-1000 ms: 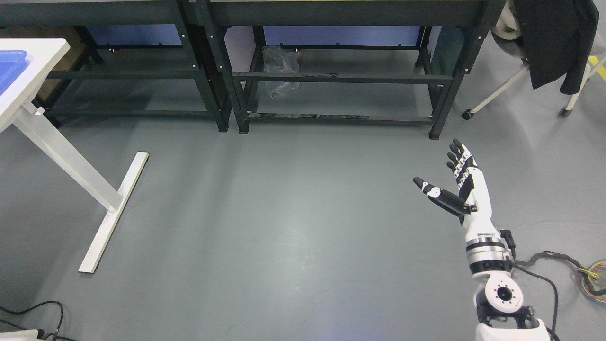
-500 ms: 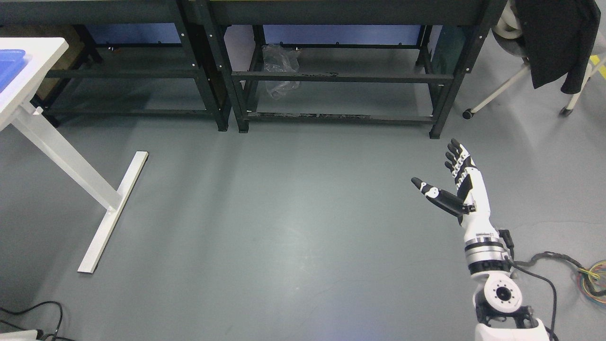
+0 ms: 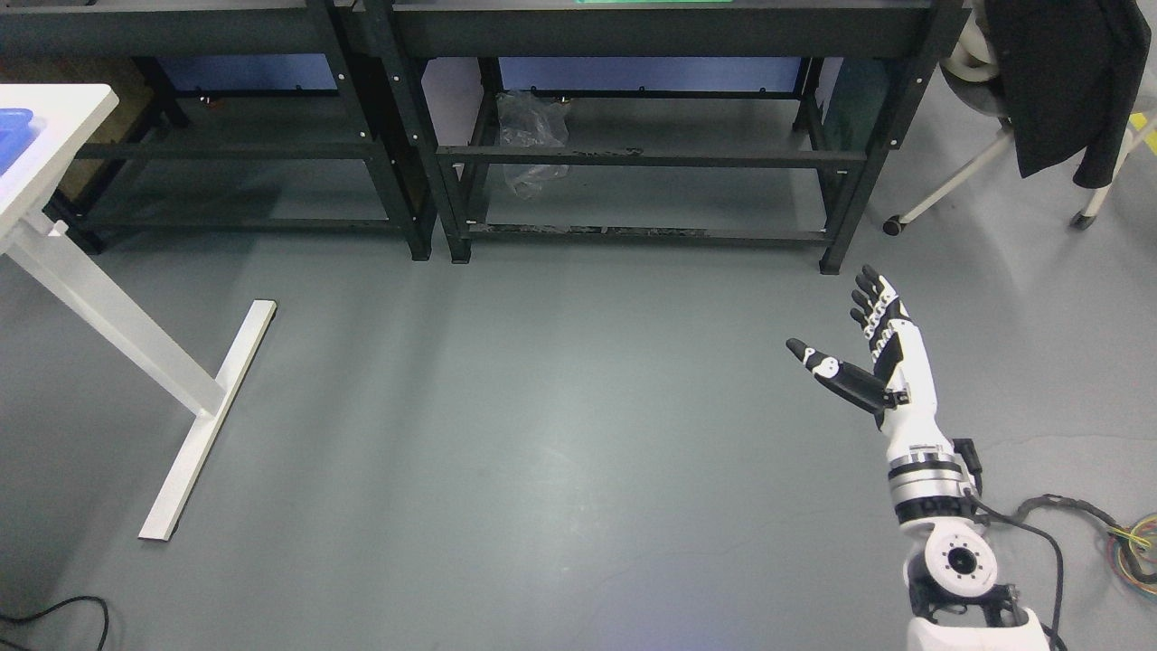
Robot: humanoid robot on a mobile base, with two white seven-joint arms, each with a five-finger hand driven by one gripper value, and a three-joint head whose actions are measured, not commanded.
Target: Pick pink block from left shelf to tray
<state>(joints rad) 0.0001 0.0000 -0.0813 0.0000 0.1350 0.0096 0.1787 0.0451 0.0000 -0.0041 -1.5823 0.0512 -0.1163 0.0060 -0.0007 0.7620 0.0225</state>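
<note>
The right hand [image 3: 872, 348] reaches up from the lower right over the bare grey floor [image 3: 542, 407], its fingers spread wide and straight, thumb [image 3: 827, 369] out to the left, holding nothing. At the far side stand two dark metal shelf racks side by side, the left shelf [image 3: 226, 154] and the right one [image 3: 651, 154]; a crumpled clear plastic bag [image 3: 533, 145] lies in the right rack. No pink block shows on either rack. At the far left edge a white table [image 3: 54, 117] carries the corner of a blue tray [image 3: 14, 131]. A dark jacket [image 3: 1058, 81] hangs over a chair at the far right, and cables [image 3: 1085, 520] trail near the arm.
</note>
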